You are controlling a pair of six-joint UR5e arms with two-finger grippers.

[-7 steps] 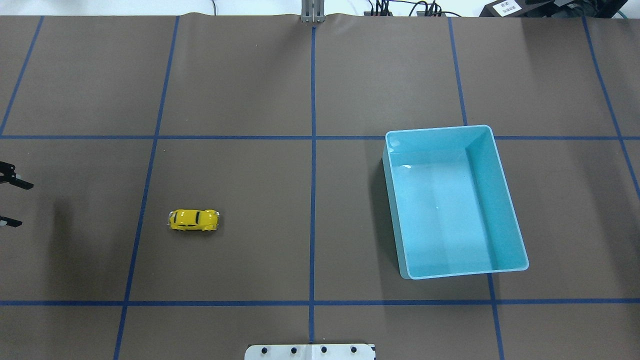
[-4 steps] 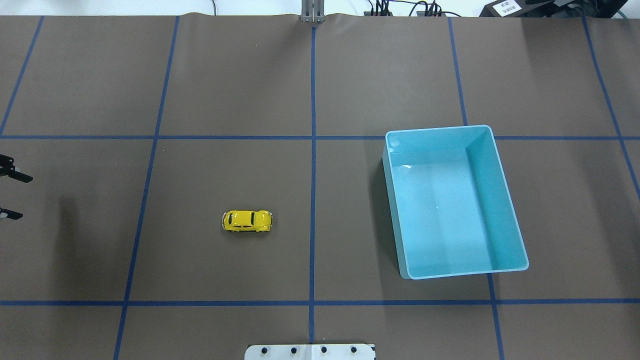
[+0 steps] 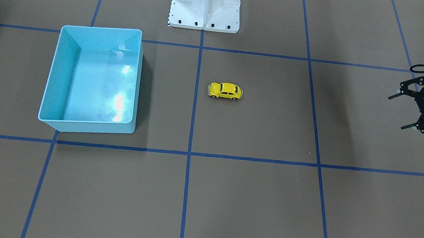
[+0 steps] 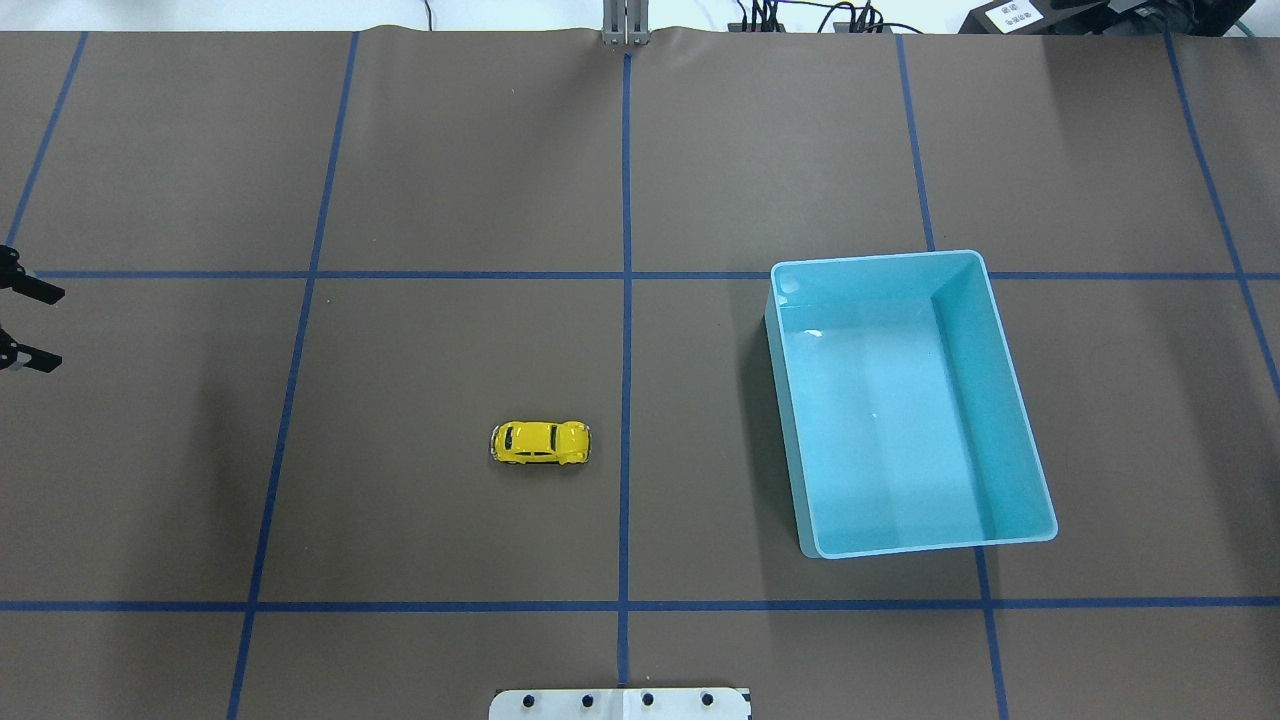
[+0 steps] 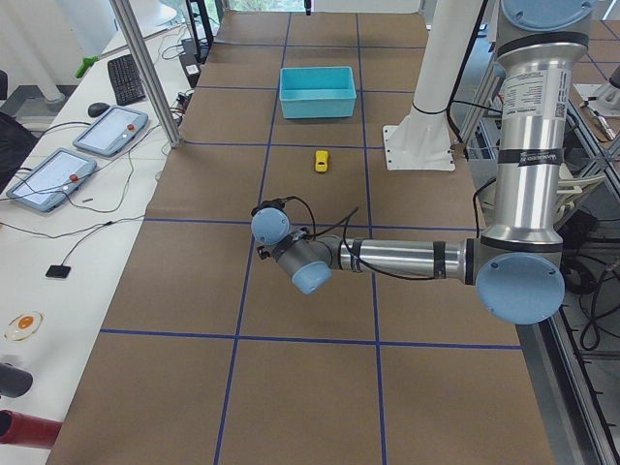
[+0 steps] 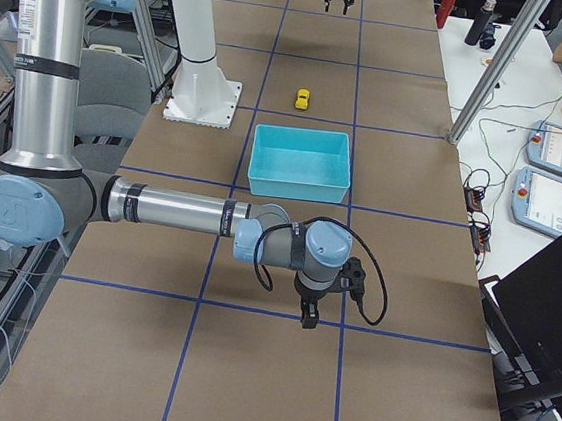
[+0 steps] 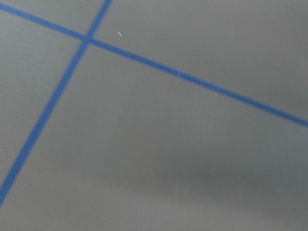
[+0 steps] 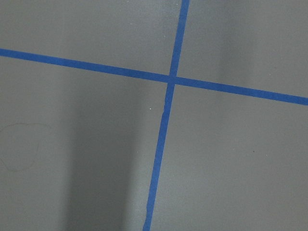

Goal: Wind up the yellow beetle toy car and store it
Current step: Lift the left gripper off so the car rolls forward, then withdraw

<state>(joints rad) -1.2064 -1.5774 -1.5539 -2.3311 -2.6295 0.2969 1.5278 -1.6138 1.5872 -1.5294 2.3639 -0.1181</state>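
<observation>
Standing on black wheels, yellow beetle toy car (image 4: 540,442) — glossy, rounded

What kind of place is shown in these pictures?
Probably a robotics lab: large robot arms stand at a table marked with a blue tape grid, and control tablets lie on a side desk.

The table (image 4: 450,180) has a brown cover, divided into squares by blue tape (image 4: 626,200). On it stands the car (image 4: 540,443), just beside the middle tape line, on the robot's left. The bin (image 4: 985,400) sits well apart on the right, and the white base (image 3: 206,1) is at the robot's edge.
</observation>
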